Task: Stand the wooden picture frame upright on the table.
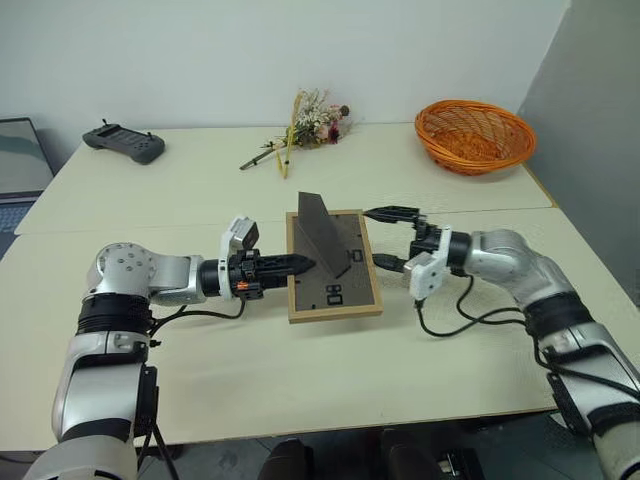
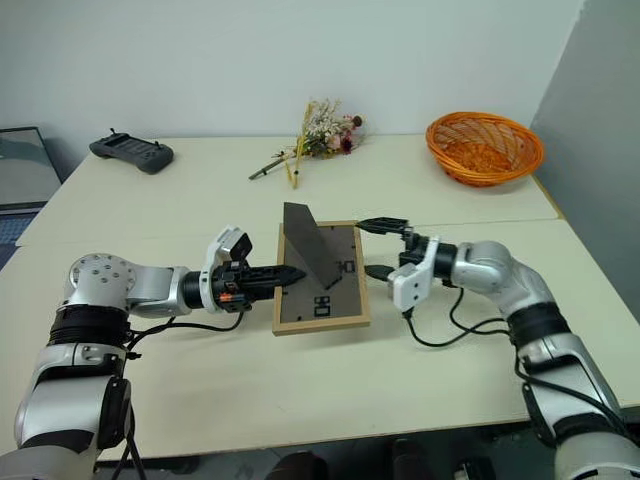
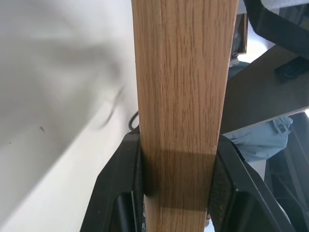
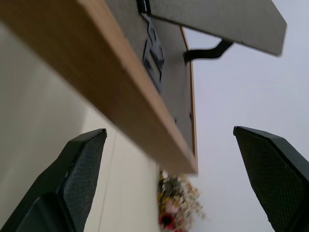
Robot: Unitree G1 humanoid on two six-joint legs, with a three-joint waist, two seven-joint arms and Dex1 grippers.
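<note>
The wooden picture frame [image 1: 334, 268] is near the middle of the table [image 1: 300, 370], held in the air above the nearer slab, its dark back panel facing up and its fold-out stand [image 1: 322, 233] swung up from the back. The left gripper [image 1: 300, 265] reaches in level from the left and pinches the frame's left wooden edge between its two black fingers [image 3: 120, 188]. The right gripper [image 1: 385, 238] sits just beside the frame's right edge, its fingers spread wide and not closed on anything. Farther back, on the far slab, a dried flower bunch [image 1: 305, 125] lies near the centre, an orange wicker basket [image 1: 474, 135] to the right, and a dark handheld controller [image 1: 124, 142] to the left.
</note>
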